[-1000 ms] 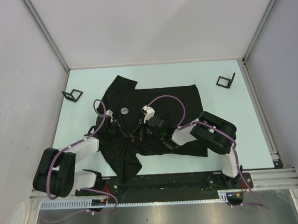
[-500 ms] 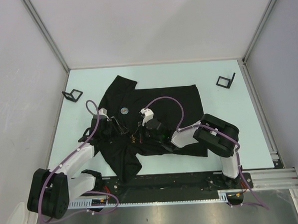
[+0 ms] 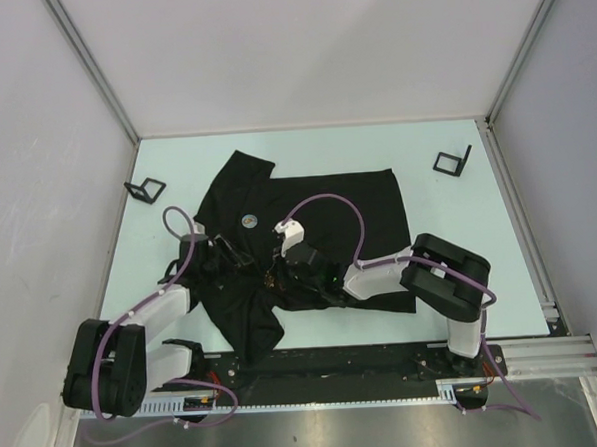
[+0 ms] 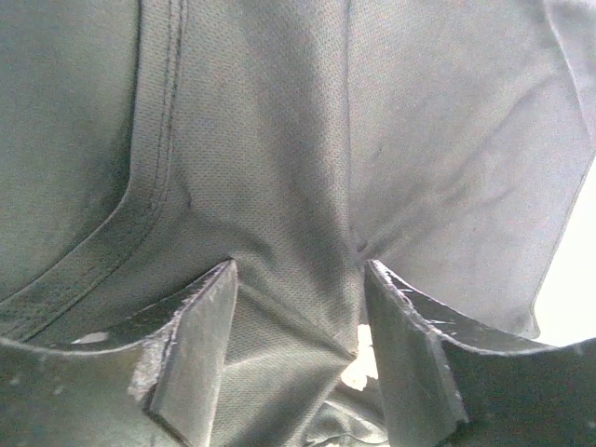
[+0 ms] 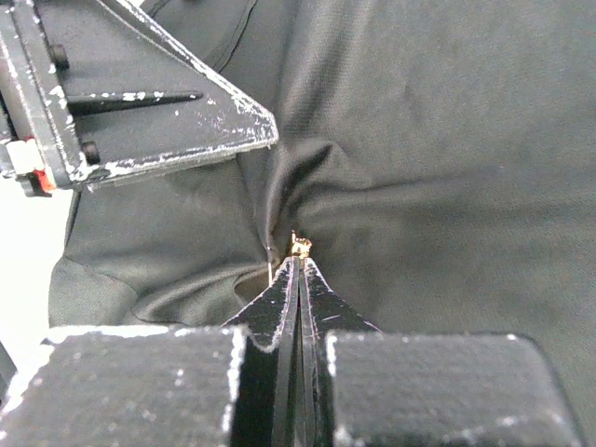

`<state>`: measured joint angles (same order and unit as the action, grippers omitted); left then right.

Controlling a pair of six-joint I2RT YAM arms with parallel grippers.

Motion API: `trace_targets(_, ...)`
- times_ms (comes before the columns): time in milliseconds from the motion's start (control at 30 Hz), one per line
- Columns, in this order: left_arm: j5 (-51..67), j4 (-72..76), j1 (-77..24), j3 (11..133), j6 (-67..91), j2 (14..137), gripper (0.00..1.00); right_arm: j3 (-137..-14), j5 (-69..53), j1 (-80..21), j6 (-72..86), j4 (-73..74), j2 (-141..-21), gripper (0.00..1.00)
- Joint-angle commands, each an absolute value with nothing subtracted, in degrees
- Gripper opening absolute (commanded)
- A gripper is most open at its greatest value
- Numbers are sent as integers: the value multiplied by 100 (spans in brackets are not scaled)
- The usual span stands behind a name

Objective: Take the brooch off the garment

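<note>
A: Where is the brooch (image 5: 300, 246)?

B: Mid-garment (image 3: 347, 201), a small gold speck in a pucker of black cloth, on the desk (image 3: 461, 275) between the two arms. It sits right at the tip of the right tool (image 5: 298, 264), straight ahead of it. The fingers are pressed together, apparently pinching it.

A: Long axis?

B: Too small to tell (a thin pale line beside the tip may be the pin). The right arm is nearer — already on it.

A: Left tool (image 4: 298, 317)?

B: Fingers apart, a ridge of cloth between them, not closed on it. It is just left of the brooch and presses on the garment.

A: Change over the last second?

B: The right wrist has slid left and nearer the bases; the left elbow swung out, then part-way back. The brooch spot has hardly moved — not yet free, I judge.
</note>
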<state>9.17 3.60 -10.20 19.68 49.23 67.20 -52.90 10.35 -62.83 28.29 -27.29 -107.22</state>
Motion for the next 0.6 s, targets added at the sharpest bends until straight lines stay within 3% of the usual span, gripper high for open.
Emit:
trace_targets(0, 317, -182, -914, 1845, 4799, 6548, 65, -5476, 1590, -6433, 2549, -2357, -10257, 0)
trace_targets(333, 114, -1062, -870, 2012, 4834, 5608, 74, -5362, 1652, -6443, 2470, -2013, -9624, 0)
trace_targets(533, 9, -1863, -826, 2399, 4694, 4826, 83, -5238, 907, -5917, 2408, -2109, -9369, 0)
trace_targets(567, 426, -1785, -817, 2513, 4511, 4782, 84, -5221, 636, -5845, 2417, -2153, -9352, 0)
